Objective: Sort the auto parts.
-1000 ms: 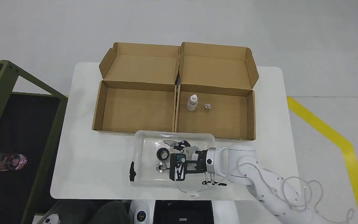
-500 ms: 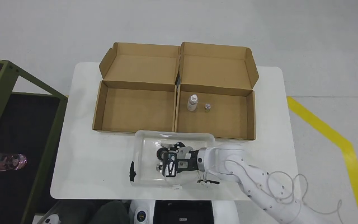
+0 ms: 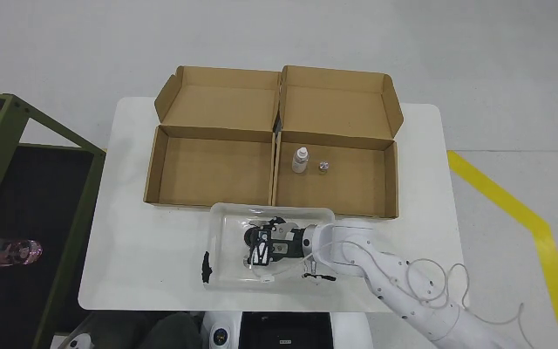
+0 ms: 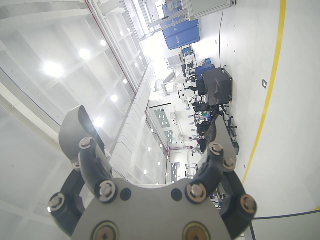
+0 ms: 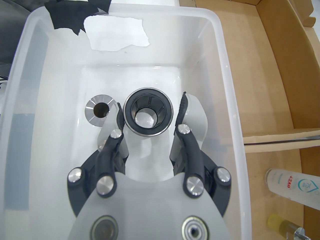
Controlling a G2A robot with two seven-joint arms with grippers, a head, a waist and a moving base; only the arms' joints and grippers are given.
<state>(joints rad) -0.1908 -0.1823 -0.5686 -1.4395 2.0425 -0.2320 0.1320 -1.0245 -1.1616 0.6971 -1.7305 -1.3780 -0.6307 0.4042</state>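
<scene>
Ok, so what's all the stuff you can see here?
table: 1, white, under everything
cardboard boxes: 2, brown, open, side by side at the far side
clear bin: 1, see-through, in front of the boxes
black sleeve: 1, black, upright in the bin
silver cone: 1, silver, in the bin beside the sleeve
tape: 1, black, on the bin's rim
bottle: 1, whitish, in the right box
small piece: 1, yellowish, beside the bottle
right gripper: 1, grey and black, open, fingers either side of the sleeve
left gripper: 1, grey and black, open, holding nothing
</scene>
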